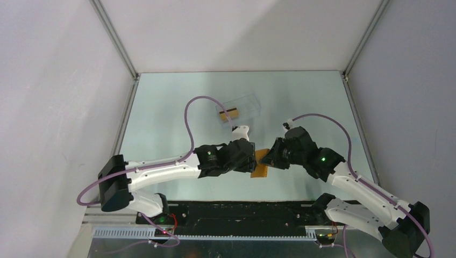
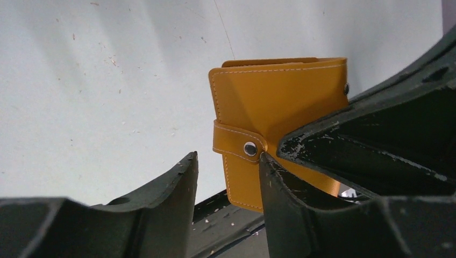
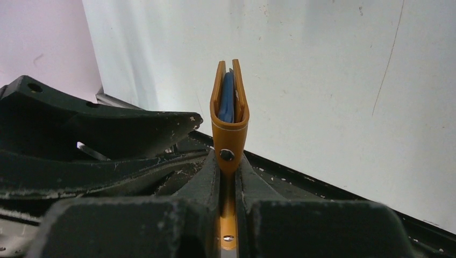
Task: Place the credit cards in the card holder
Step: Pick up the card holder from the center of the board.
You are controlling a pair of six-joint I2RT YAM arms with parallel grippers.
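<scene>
Right claw [image 3: 229, 164] is clamped on the holder [image 3: 230, 115], upright mid-frame. Your left claw [image 2: 228, 158], jaws apart, sits at its snap strap [image 2: 231, 141]: pinch the strap's free end, peel gently. Farther off, upper centre, a card [image 1: 228, 113] lies in the box [image 1: 246, 105].

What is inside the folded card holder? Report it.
Edge-on in the right wrist view, blue inner pockets show between the orange covers of the card holder. The covers hide whether any card sits in them.

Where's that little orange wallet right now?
Top view, centre, near the front: the card holder is clamped in the right gripper, with the left gripper at its snap strap.
</scene>
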